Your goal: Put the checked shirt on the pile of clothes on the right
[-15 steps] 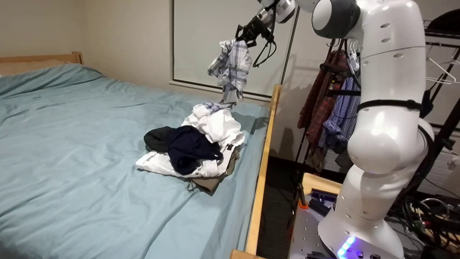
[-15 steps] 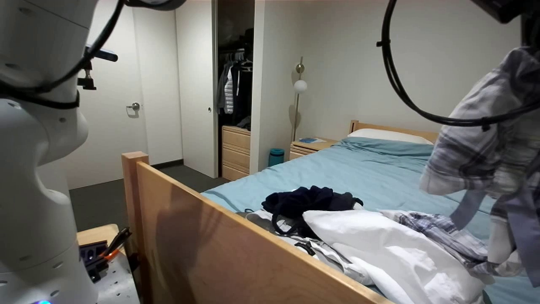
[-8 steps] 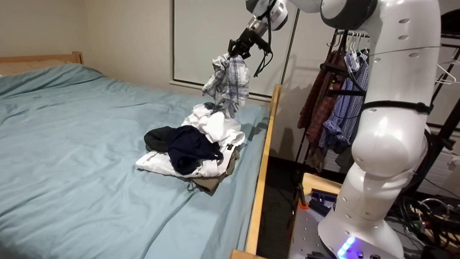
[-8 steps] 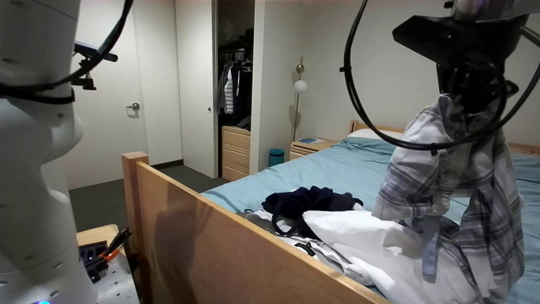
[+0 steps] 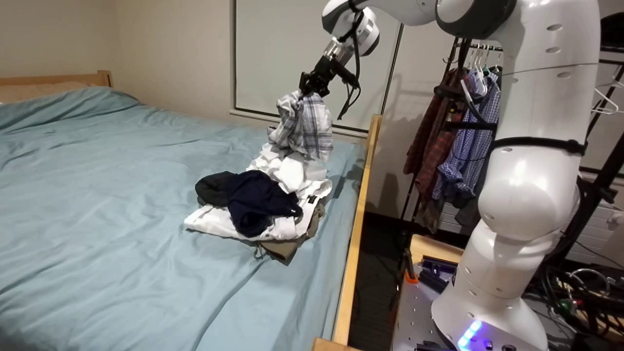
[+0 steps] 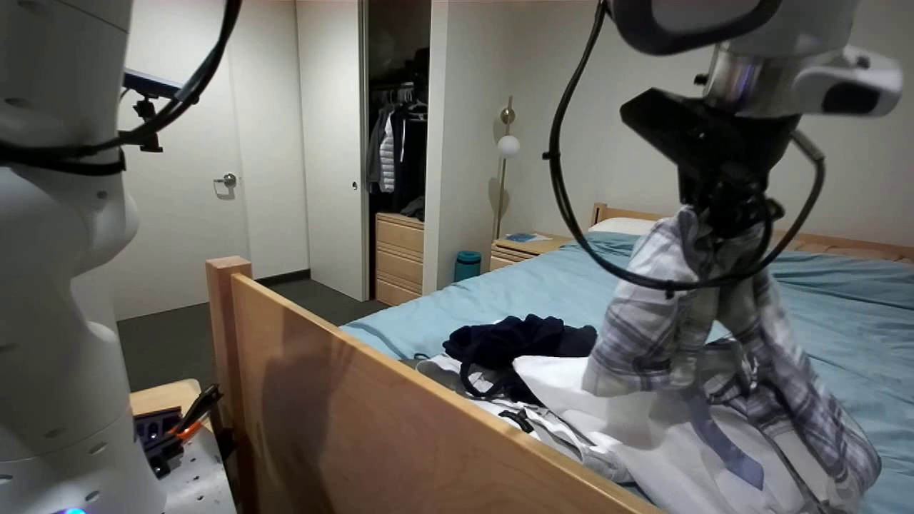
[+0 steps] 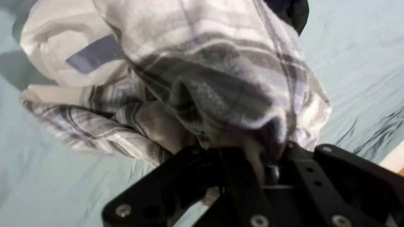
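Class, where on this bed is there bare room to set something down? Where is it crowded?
Bare: the wide blue bedding from the clothes pile toward the headboard; a narrow strip between pile and footboard. Crowded: the pile; the checked shirt hangs over it from the gripper.

In an exterior view, the end effector (image 6: 732, 218) holds the bunched top of the shirt (image 6: 635, 332), which hangs in loose folds over the white cloth (image 6: 618, 428) on the bed (image 6: 850, 335), a cable (image 6: 669, 285) looping across its front; whether the two touch is unclear. Left of the white cloth lies a dark cloth (image 6: 518, 339), and the footboard (image 6: 400, 414) slants across the foreground near the arm (image 6: 43, 321). Behind are a door (image 6: 186, 243), an open closet (image 6: 395, 50) and a lamp (image 6: 508, 146).
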`<action>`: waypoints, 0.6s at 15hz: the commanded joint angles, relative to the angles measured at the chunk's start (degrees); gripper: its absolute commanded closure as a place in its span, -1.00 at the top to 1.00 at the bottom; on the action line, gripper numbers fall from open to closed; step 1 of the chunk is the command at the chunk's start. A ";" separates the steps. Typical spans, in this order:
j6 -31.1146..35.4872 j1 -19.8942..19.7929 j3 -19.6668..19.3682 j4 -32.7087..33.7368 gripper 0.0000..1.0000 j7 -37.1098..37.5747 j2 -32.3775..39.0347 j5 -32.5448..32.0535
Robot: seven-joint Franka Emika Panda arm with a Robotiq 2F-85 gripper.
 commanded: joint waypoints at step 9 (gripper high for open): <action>7.83 4.25 4.49 -16.95 0.41 -1.29 -2.94 2.33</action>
